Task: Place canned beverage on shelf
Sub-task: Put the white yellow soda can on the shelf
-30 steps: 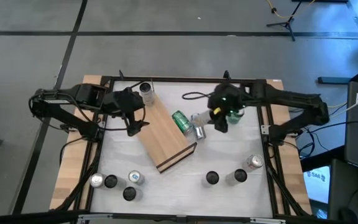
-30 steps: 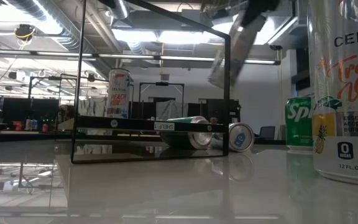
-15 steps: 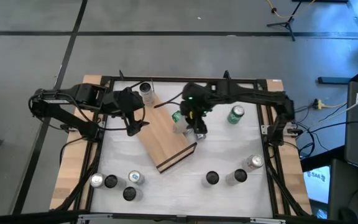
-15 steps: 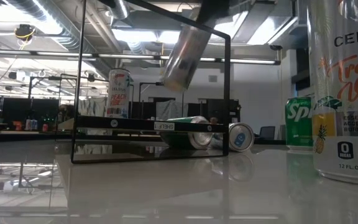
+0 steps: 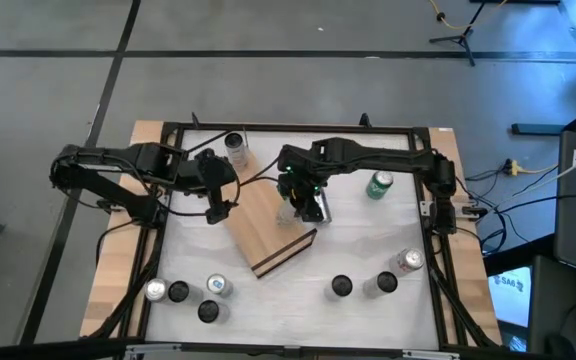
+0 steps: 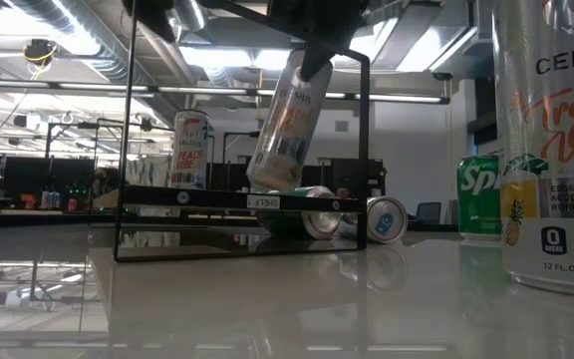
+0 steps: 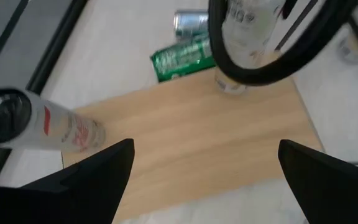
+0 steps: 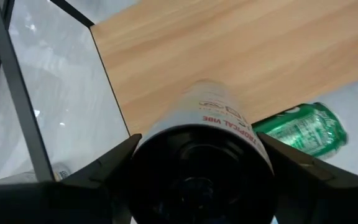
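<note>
a: where was the can (image 6: 285, 120)?
b: clamped in the right gripper (image 5: 303, 197), tilted, hanging over the shelf (image 5: 263, 215) board near its edge; it needed righting before its base met the wood.
a: what crowded it?
b: a green can (image 7: 184, 58) and a silver one (image 7: 191, 20) lay on the tabletop (image 5: 368, 245) just beside that edge; a tall can (image 7: 39, 123) stood at the shelf's far corner; the left gripper (image 5: 216, 200) hovered fully open and empty over the shelf's other side.

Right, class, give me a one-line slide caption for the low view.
Right end effector holds a tilted can above the shelf, two cans lying beyond it.
</note>
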`<state>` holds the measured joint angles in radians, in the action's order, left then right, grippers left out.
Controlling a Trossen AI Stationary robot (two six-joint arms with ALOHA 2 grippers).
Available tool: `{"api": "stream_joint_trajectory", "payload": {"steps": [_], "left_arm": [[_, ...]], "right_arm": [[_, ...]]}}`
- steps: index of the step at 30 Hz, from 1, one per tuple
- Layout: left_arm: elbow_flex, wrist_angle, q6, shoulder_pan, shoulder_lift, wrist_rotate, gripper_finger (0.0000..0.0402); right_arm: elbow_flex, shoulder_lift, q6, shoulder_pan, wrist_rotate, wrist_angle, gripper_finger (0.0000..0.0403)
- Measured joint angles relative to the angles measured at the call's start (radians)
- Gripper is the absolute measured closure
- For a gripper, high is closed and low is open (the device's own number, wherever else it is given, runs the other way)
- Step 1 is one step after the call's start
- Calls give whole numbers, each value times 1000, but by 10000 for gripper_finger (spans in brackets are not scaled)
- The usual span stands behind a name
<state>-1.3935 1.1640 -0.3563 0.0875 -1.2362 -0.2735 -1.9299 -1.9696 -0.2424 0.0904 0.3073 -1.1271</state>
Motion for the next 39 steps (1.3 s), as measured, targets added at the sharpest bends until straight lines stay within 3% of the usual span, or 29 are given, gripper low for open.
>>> {"api": "stream_joint_trajectory", "payload": {"steps": [10, 30, 39], "left_arm": [[97, -65, -7, 0, 0, 3, 15], [99, -166, 1, 1, -4, 10, 15], [99, -205, 19, 1, -71, 6, 15]], "right_arm": [[1, -22, 0, -28, -19, 9, 132], [1, -30, 2, -25, -25, 23, 132], [2, -31, 1, -25, -26, 30, 132]]}}
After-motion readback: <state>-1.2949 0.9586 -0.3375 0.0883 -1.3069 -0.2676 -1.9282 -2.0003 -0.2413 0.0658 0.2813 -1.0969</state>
